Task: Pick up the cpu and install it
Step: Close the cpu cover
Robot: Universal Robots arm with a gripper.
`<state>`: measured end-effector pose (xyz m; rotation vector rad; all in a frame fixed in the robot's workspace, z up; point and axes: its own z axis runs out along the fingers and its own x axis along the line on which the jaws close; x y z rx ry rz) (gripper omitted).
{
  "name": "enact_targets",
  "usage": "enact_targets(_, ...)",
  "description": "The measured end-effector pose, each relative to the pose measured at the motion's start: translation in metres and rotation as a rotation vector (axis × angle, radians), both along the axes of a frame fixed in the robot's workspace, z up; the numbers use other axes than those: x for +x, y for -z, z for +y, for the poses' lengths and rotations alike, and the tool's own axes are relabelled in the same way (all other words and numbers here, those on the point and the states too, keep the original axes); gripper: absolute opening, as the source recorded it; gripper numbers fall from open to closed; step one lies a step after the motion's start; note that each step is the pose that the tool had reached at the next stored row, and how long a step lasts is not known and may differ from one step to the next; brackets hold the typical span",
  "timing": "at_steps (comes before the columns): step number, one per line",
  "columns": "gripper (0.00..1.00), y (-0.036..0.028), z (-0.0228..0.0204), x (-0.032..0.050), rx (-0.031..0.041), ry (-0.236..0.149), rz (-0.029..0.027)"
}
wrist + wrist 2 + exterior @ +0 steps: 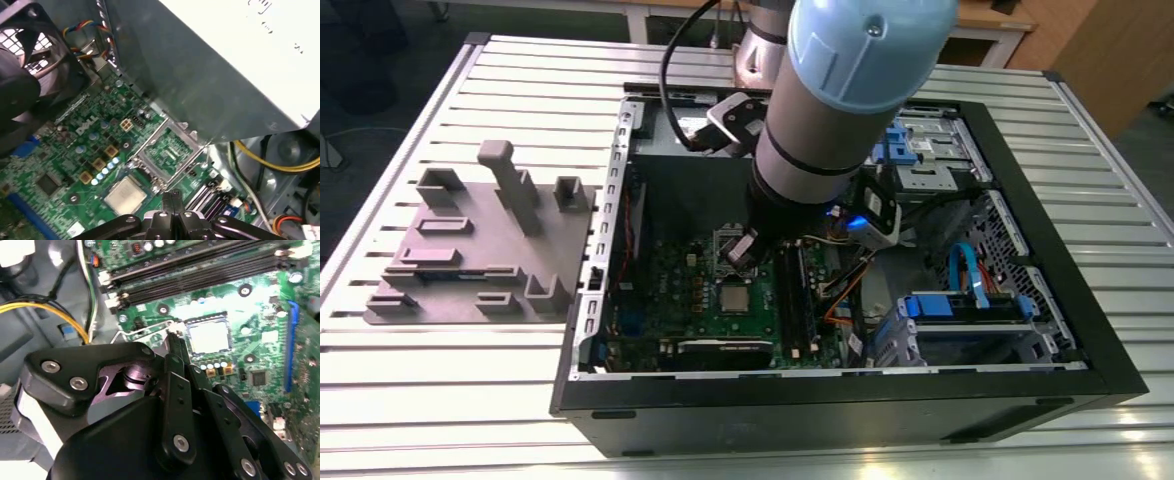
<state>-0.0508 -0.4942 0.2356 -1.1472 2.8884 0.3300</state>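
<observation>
The cpu point(125, 194) sits in its socket mid-motherboard point(65, 145), the socket bracket point(167, 150) not yet closed, while the gripper point(172, 200) hovers just above, pinched together and empty.

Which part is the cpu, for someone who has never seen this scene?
Look inside the open computer case at the green motherboard. Near its middle lies the cpu, a small flat square. Its silver-grey top sets it apart from the open metal-framed bracket beside it and the long black memory slots.
</observation>
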Motion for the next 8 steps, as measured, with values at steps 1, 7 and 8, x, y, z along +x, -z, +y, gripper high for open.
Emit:
enact_targets(1, 0.11, 0.0002, 0.0, 0.0004, 0.007, -0.004, 0.0001)
enact_targets(7, 0.11, 0.0034, 0.0001, 0.0156, 0.0296, -0.01, -0.0002)
enact_targets(8, 0.11, 0.0034, 0.0002, 0.0178, 0.0473, -0.011, -0.0002)
